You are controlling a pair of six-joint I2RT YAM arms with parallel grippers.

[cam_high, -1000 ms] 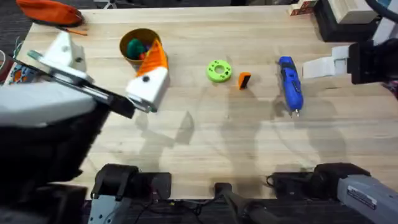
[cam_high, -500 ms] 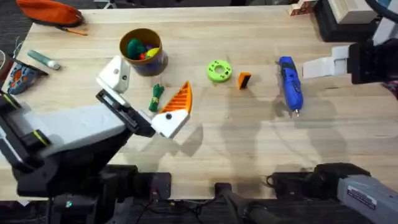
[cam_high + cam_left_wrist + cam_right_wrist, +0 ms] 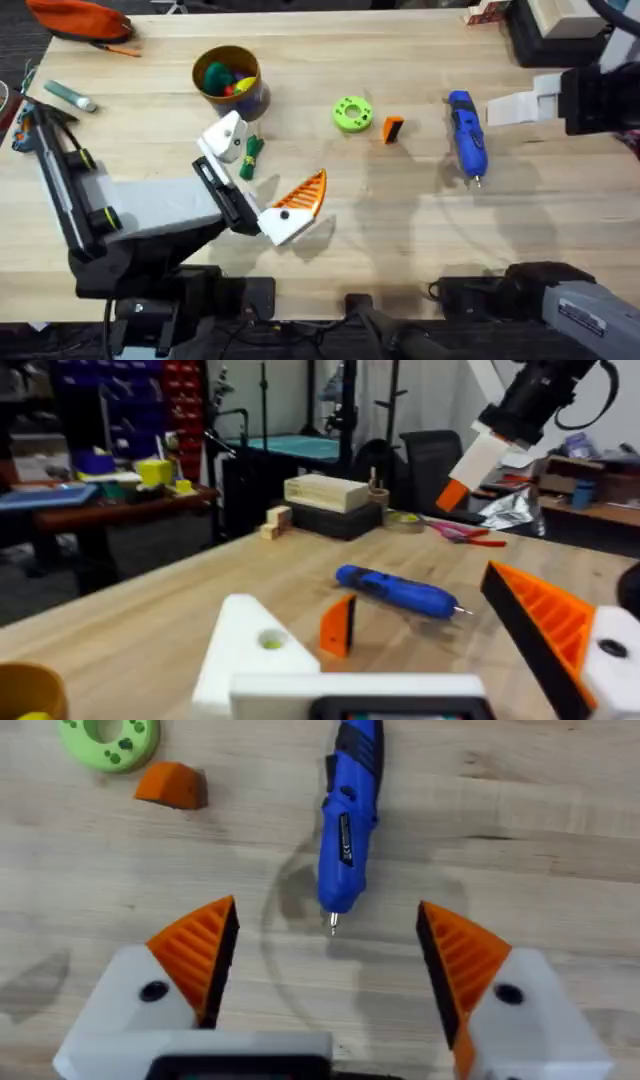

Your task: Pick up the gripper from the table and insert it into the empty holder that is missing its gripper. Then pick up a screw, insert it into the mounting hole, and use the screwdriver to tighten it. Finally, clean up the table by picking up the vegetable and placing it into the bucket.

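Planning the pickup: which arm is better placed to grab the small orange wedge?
Right, probably: the right claw, open, has both ribbed tips and is near the orange wedge; the left claw has one bare mount.

Even, bright light from above; wood table evenly lit, no hard glare. Soft, faint double shadows lie on the table near the left gripper and beside the screwdriver. Overhead view sharp at centre, slightly soft at the near edge. Left wrist view: near fingers blurred, room behind dimmer and soft. Right wrist view crisp on the wood grain, with a faint curved shadow at the screwdriver's tip.
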